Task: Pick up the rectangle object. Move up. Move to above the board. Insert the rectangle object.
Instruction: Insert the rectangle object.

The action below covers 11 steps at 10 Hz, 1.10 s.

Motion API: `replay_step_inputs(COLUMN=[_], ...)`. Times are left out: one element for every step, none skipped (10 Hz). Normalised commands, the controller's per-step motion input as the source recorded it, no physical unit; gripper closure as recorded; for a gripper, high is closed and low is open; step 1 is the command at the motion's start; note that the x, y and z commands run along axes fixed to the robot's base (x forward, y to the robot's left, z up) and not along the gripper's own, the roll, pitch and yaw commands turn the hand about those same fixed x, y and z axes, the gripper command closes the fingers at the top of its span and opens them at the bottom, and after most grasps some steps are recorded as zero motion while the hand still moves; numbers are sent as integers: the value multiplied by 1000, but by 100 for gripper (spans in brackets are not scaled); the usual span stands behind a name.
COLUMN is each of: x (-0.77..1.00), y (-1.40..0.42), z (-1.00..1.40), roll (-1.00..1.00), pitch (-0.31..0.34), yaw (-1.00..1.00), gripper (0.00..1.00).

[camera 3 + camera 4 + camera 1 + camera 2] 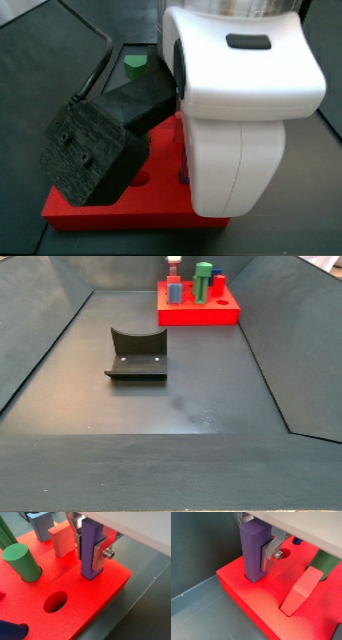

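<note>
The end effector (91, 548) is clamped on the rectangle object (89, 554), its flat silver fingers (99, 556) pressed against the upper part of the purple block's sides in both wrist views. The rectangle object stands upright with its lower end set into the board (100, 592), close to one corner of the red slab; in a wrist view (253, 552) only a narrow strip of red separates the block's foot from the board's edge, and beyond that edge lies bare dark floor (201, 607).

Just beside the held block a salmon-red block (62, 539) stands upright in the board, apart from it by a slim gap. A green peg (23, 562) stands farther along the slab, and a round hole (55, 601) lies open between that peg and the near edge. A dark-blue block (11, 631) shows at the picture's corner.

In a side view the board (198, 312) sits at the far end of the walled floor, close to the back wall, with the green peg (202, 281) rising from it. The dark grey U-shaped holder (136, 354) sits well apart from the board, toward the middle, and wide open floor (174, 406) stretches in front of it. In a side view the arm's white housing (247, 110) hides the right part of the board (120, 212).
</note>
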Motion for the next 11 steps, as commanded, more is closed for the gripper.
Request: replay_step_inputs(x=[-63,-57,-43,0,0,0,0,0,0,0,-97], y=[0,0,0,0,0,0,0,0,0,0,0], z=[-946,-1000,-974,-197,0,-46,-86,-117,-14,-29,-663], roll=[167,107,59,-136,4,17,0,0,-6,0,116], pitch=[0,17,0,-61,0,3,0,0,0,0,0], yaw=[37,0,0,0,0,0,0,0,0,0,0], gripper=[100,100,100,100,100,100,100,100,100,100,100])
